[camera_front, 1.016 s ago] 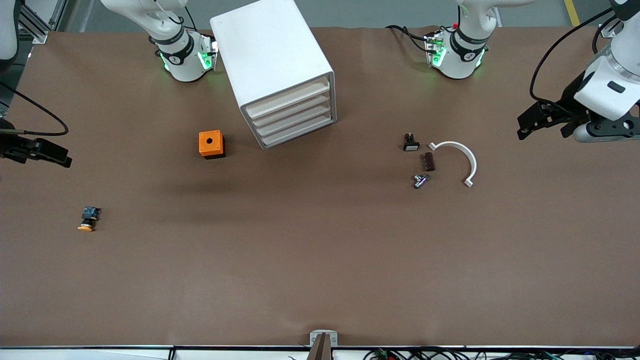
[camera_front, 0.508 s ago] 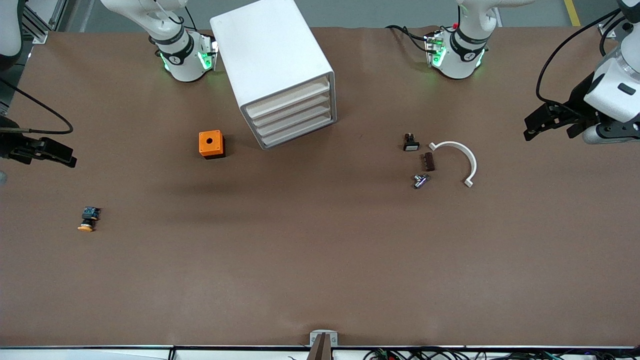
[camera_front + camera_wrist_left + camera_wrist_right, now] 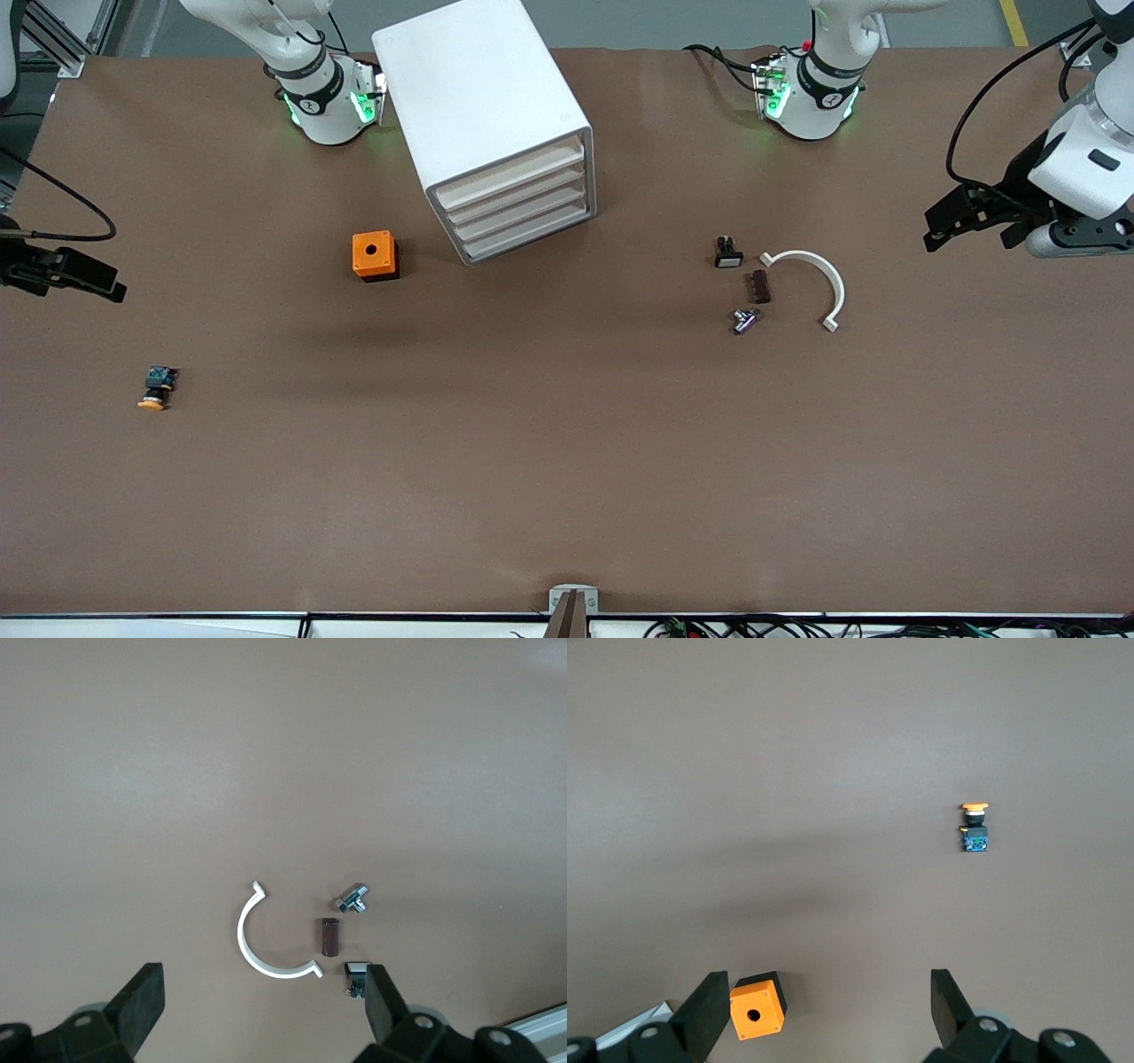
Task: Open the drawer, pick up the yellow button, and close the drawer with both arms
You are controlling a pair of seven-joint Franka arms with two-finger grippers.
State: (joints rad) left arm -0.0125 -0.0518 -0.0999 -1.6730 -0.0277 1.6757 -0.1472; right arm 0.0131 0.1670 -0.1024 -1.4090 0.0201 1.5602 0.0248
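Both arms [image 3: 1085, 159] are glossy white with black joint rings, and their round bases [image 3: 323, 102] glow green (black cables trail beside them). The left gripper [image 3: 961, 217] and right gripper [image 3: 66, 273] are matte black, with blocky fingers [image 3: 142, 1005].

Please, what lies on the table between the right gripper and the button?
Nothing: in the front view only bare brown table lies between the right gripper, open, and the button.

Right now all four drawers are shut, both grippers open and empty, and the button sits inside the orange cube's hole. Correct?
Not quite. The button lies loose on the table, apart from the orange cube and nearer the front camera, as the front view shows. The rest holds: the drawers are shut, the left gripper and right gripper open and empty.
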